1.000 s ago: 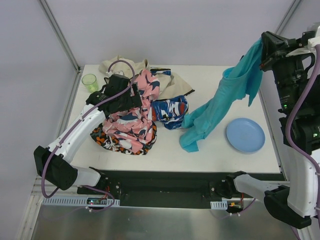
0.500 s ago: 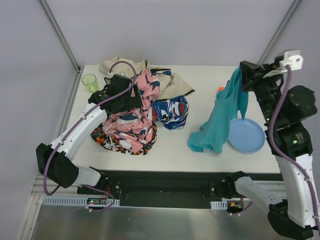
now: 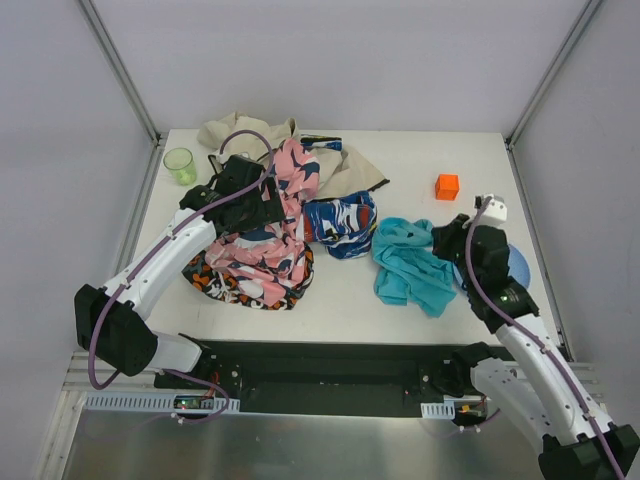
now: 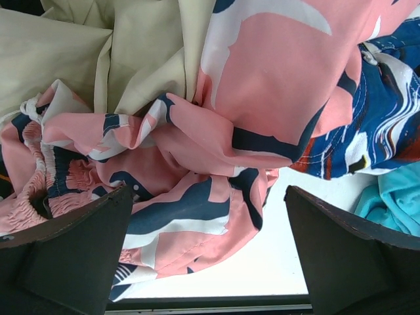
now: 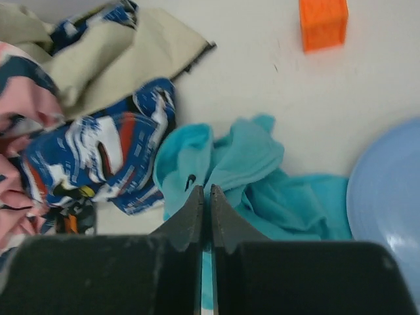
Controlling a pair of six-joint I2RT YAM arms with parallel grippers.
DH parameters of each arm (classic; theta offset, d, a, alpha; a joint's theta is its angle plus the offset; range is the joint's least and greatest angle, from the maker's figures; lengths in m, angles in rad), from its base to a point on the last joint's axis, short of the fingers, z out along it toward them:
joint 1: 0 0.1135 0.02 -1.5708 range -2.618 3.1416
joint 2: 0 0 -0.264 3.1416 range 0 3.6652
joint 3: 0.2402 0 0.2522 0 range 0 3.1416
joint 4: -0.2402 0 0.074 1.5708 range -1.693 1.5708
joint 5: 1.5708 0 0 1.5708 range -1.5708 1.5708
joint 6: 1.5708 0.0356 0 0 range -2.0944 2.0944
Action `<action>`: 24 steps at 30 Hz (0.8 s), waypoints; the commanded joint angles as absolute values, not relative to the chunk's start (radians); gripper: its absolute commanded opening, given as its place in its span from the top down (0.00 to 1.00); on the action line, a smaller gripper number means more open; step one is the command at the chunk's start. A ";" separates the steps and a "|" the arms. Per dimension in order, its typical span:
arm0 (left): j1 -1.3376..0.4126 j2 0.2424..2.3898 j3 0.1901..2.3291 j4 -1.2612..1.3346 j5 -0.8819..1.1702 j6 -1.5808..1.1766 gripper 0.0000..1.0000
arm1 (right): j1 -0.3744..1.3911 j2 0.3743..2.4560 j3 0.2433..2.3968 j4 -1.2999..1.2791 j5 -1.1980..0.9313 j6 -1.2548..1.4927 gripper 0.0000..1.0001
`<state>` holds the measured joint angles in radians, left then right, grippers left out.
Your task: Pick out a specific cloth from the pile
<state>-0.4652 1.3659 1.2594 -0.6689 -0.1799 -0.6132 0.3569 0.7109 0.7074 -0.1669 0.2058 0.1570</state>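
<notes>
Both mine: left gripper (image 4: 209, 197) wide over pile (image 3: 262, 240), right gripper (image 5: 205, 190) closed and empty just above teal cloth (image 3: 408, 265), blue plate (image 5: 387, 197) half-hidden behind it.

Pile (image 3: 262, 232) crowds the table (image 3: 405, 160) left; bare stretch beside orange cube (image 3: 447, 186).

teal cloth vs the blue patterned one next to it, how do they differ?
Teal cloth is plain; blue patterned cloth carries white and red marks. Teal cloth lies spread on the table next to the plate; the blue patterned cloth sits bunched at the edge of the pile. Both are soft, crumpled fabric.
</notes>
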 commanded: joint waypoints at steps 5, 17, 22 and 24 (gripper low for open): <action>-0.471 1.339 1.239 -0.673 -0.130 -0.612 0.01 | 0.354 0.758 0.390 -0.138 0.256 0.439 0.99; -0.471 1.201 1.247 -0.672 -0.094 -0.584 0.01 | 0.354 0.828 0.854 -0.473 0.311 0.134 0.04; -0.471 1.108 1.252 -0.672 -0.133 -0.572 0.01 | 0.353 0.778 1.037 -0.506 0.613 0.057 0.04; -0.471 1.069 1.247 -0.673 -0.149 -0.569 0.01 | 0.353 0.764 1.061 -0.492 0.693 0.012 0.04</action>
